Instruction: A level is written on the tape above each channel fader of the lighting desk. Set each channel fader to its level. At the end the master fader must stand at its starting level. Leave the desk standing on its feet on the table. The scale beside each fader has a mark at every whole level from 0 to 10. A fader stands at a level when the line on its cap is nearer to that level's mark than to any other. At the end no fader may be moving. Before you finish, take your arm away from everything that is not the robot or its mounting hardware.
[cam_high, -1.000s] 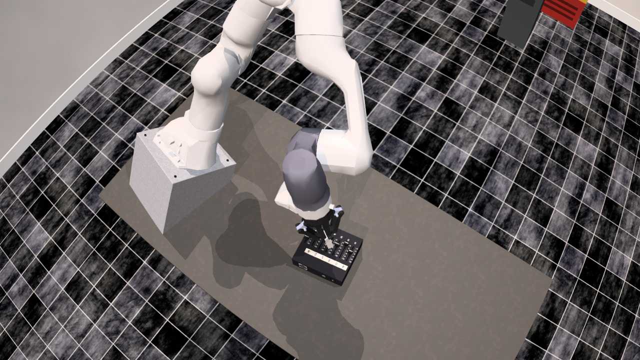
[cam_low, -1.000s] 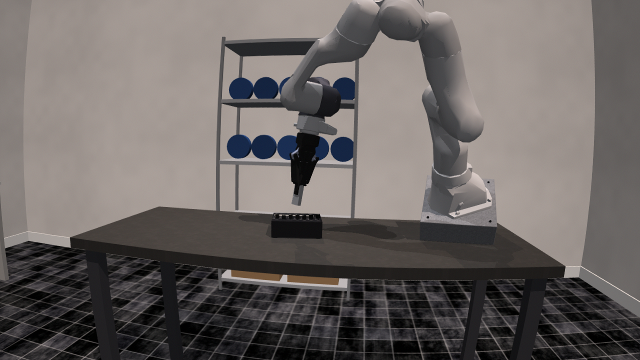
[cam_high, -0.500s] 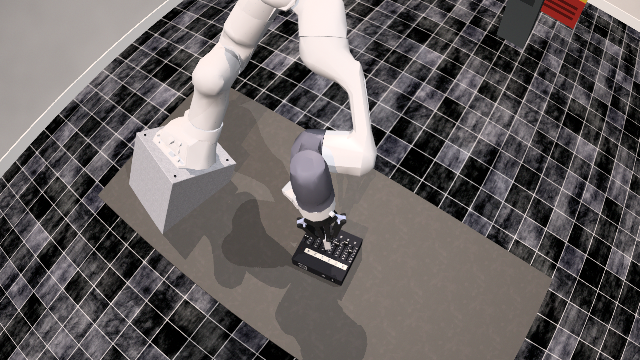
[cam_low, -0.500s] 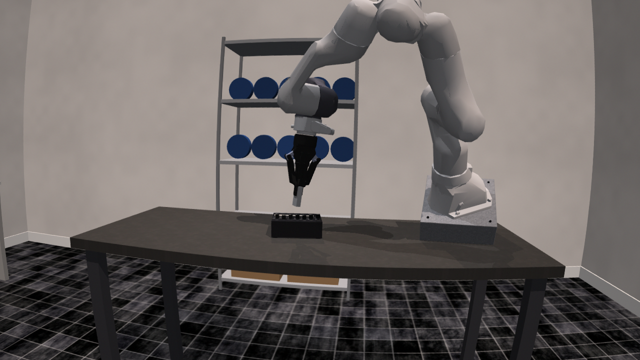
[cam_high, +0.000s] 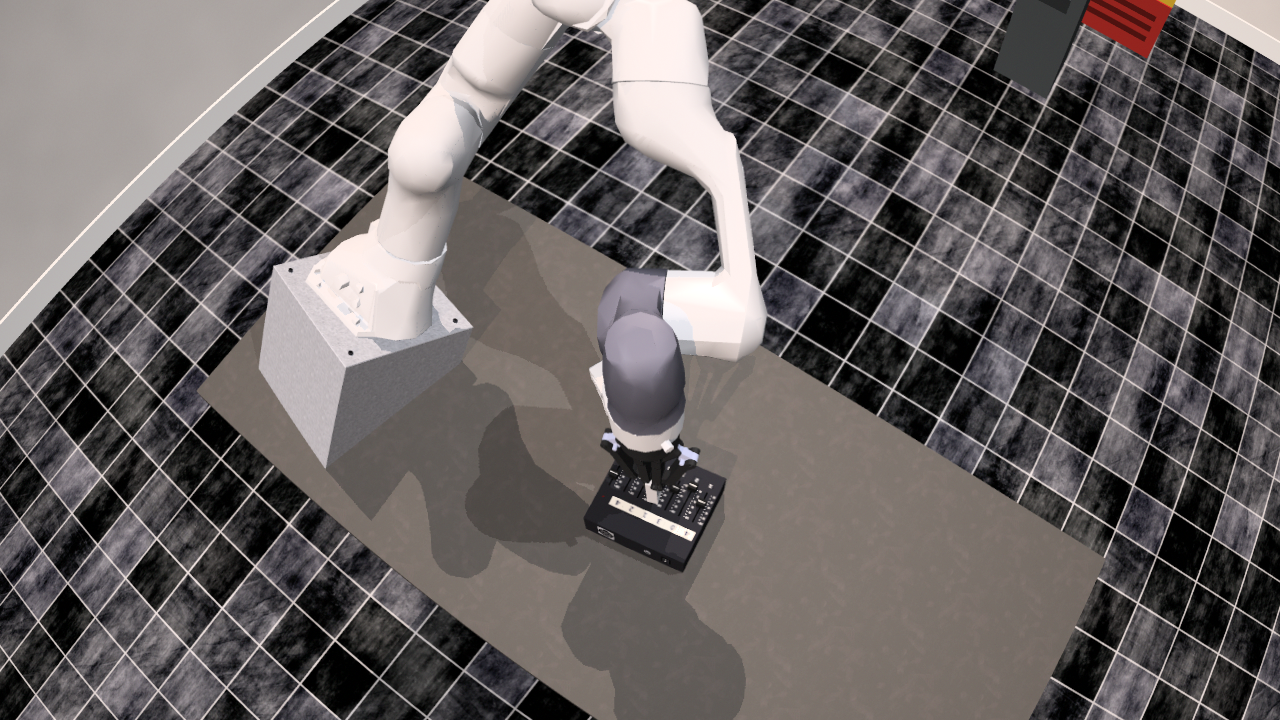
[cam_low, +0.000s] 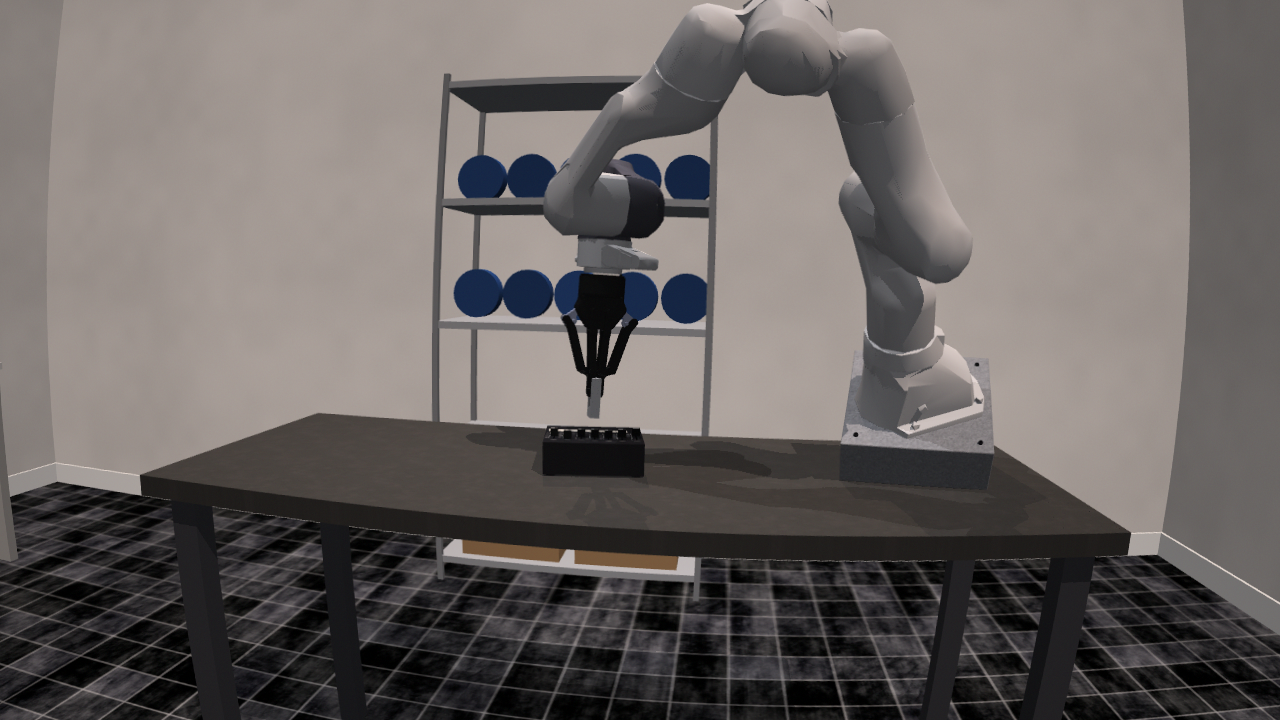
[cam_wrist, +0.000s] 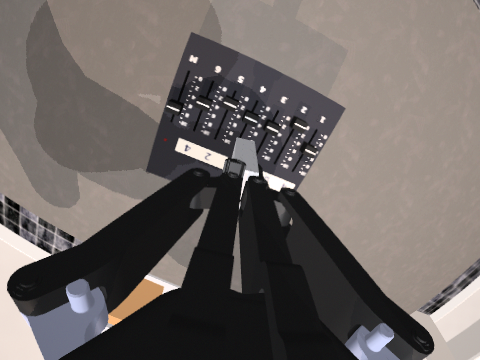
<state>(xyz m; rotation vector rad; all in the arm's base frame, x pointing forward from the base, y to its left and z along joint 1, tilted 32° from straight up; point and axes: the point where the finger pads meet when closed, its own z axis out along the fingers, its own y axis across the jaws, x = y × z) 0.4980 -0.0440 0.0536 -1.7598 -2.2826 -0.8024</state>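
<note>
Fingers pressed fully together and holding nothing, the gripper (cam_low: 594, 404) hangs just above the lighting desk (cam_low: 593, 452), which stands on its feet on the bench (cam_low: 358, 483) well apart from the arm's pedestal (cam_low: 975, 470). The closed tip likely serves as a single pusher for nudging fader caps (cam_wrist: 231, 104). Behind the desk, a shelf rack (cam_low: 439, 268) holds rows of blue discs (cam_low: 478, 292).

The jaws hide part of the tape strip (cam_wrist: 198, 151); its digits are barely legible.
</note>
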